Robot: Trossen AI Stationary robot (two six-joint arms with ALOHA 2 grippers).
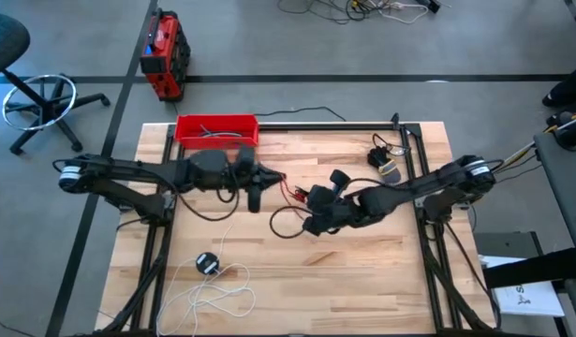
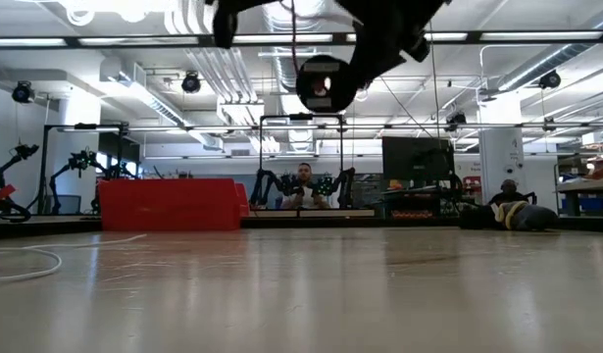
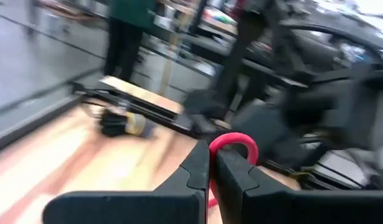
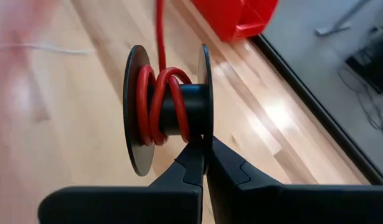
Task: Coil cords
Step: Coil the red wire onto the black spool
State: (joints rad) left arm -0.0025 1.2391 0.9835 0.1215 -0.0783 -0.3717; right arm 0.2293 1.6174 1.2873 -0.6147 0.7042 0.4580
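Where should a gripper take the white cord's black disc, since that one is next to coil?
The black disc lies flat on the table, with the white cord looped loosely beside it. Probably best to come straight down and pinch across its rim, on the side away from the loops. Lying flat, it offers only its thin edges.

Right pincer [image 4: 205, 163] clamps black spool [image 4: 169, 109], red cord [image 4: 155, 93] wound around.

Pale wood table [image 1: 362, 271] w/ slight sheen; glossy red plastic tray [image 1: 216, 129].
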